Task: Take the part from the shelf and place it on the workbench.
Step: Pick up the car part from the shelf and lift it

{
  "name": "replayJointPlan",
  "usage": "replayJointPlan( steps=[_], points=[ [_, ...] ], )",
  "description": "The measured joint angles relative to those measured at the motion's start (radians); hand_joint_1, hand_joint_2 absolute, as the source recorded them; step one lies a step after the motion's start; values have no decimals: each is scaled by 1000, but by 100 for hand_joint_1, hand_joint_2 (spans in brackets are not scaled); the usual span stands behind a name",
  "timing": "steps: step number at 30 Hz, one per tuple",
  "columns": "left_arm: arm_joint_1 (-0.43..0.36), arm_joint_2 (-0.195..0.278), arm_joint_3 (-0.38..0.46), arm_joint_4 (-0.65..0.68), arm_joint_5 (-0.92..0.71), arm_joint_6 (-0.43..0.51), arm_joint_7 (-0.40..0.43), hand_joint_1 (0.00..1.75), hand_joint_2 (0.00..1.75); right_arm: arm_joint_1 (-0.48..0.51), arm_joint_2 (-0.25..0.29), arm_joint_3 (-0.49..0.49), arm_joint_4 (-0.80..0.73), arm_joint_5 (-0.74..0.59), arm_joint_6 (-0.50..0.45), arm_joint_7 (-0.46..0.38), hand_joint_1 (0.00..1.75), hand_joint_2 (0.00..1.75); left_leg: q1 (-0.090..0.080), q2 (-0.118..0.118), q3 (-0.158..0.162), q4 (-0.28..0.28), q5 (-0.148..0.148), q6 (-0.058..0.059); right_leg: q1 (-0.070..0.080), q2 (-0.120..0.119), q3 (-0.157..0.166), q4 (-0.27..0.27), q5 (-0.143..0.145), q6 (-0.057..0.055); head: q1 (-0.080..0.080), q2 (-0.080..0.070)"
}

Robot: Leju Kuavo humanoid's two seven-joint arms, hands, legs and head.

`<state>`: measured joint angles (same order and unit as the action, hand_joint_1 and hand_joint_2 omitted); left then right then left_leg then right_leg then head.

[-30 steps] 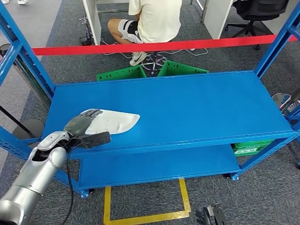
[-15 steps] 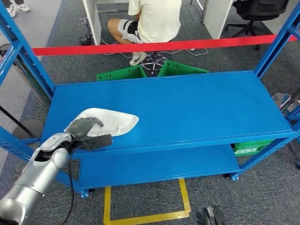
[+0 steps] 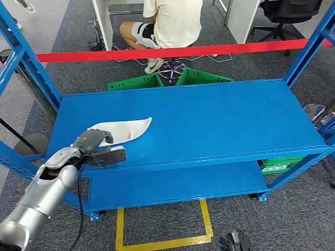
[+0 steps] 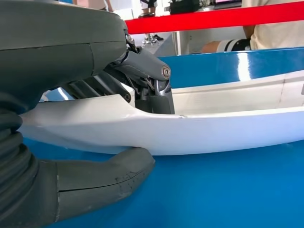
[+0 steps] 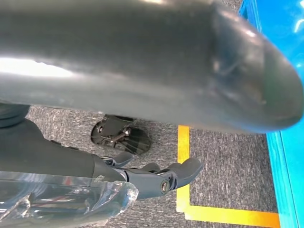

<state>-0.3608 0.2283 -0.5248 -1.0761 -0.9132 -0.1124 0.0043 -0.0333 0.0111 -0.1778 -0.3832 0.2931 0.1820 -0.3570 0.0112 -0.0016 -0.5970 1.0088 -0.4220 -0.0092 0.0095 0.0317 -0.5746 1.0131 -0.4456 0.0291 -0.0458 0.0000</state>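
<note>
A: How many parts?
B: One white part (image 3: 120, 129) on the blue shelf (image 3: 221, 115), gripped by the left hand (image 3: 96, 145) near the shelf's front edge.
A: Room?
B: Bare shelf stretches beyond the hand. Right hand (image 5: 161, 178) hangs with fingers apart, holding nothing.

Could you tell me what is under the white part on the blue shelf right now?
The left hand's thumb lies beneath the white part's near edge, fingers on top. Below that is the blue shelf surface. Whether the far end touches the shelf cannot be seen.

One white part (image 3: 120, 129), one blue shelf (image 3: 221, 120), three green crates (image 3: 136, 82), one red tape (image 3: 178, 51), one seated person (image 3: 174, 21).
</note>
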Motion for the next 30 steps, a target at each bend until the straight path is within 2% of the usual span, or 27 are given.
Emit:
replayJointPlan(
  steps=[13, 24, 30],
  points=[
    [11, -10, 4, -15, -32, 40, -2, 175, 175, 0, -1, 8, 3, -5, -6, -1, 0, 0, 0, 0, 0, 0, 0, 0, 0, 0, 0, 1, 0, 0, 0, 0],
    [118, -41, 44, -180, -31, 81, -9, 175, 175, 7, -9, 5, 4, -28, -14, -27, 0, 0, 0, 0, 0, 0, 0, 0, 0, 0, -1, 1, -1, 0, 0, 0],
    [147, -45, 45, -236, -31, 84, -12, 175, 175, 8, -13, 5, 4, -30, -16, -32, 0, 0, 0, 0, 0, 0, 0, 0, 0, 0, -1, 1, -1, -1, 0, 0]
  ],
)
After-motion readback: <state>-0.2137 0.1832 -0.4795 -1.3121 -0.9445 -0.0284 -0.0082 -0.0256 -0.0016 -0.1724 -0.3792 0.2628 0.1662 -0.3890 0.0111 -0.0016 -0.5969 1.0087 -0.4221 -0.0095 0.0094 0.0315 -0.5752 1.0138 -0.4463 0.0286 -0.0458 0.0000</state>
